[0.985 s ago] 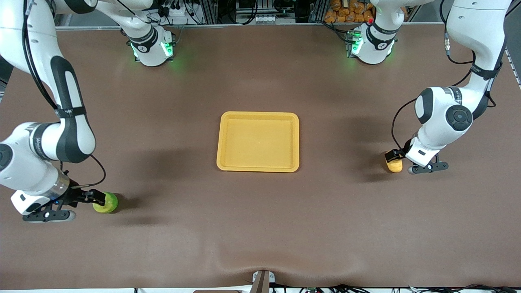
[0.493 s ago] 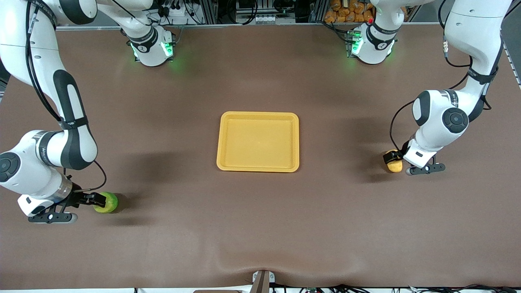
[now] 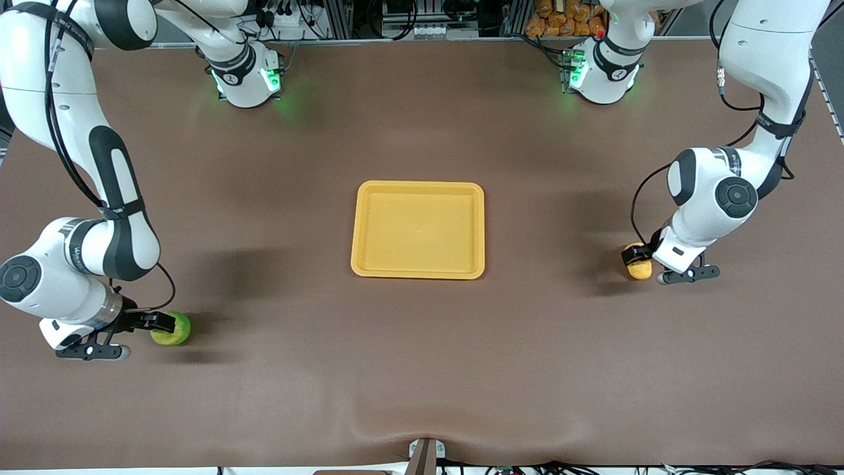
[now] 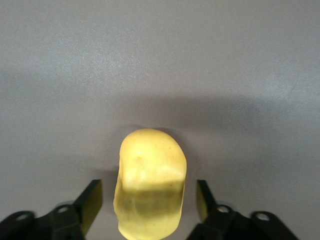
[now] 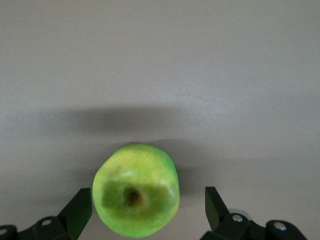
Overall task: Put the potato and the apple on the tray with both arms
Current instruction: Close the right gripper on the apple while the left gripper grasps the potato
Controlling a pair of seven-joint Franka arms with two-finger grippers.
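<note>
The yellow-orange tray [image 3: 419,231] lies empty at the table's middle. The yellow potato [image 3: 639,269] lies on the table toward the left arm's end. My left gripper [image 3: 635,253] is down at it; in the left wrist view the left gripper [image 4: 148,200] is open, with the potato [image 4: 150,165] between its fingers and a gap on each side. The green apple [image 3: 177,330] sits toward the right arm's end, nearer the front camera than the tray. My right gripper [image 3: 158,322] is open around the apple [image 5: 136,175], stem dimple up, not touching it in the right wrist view [image 5: 147,200].
The brown table mat [image 3: 422,369] has a raised wrinkle at its front edge near the middle. The two arm bases [image 3: 245,76] [image 3: 603,72] stand lit green along the table's back edge. Open mat lies between each fruit and the tray.
Both arms have shifted a little, their wrists settling closer over their fruits. The apple, the potato and the tray have not moved. The right gripper stays open; the left has begun to close.
</note>
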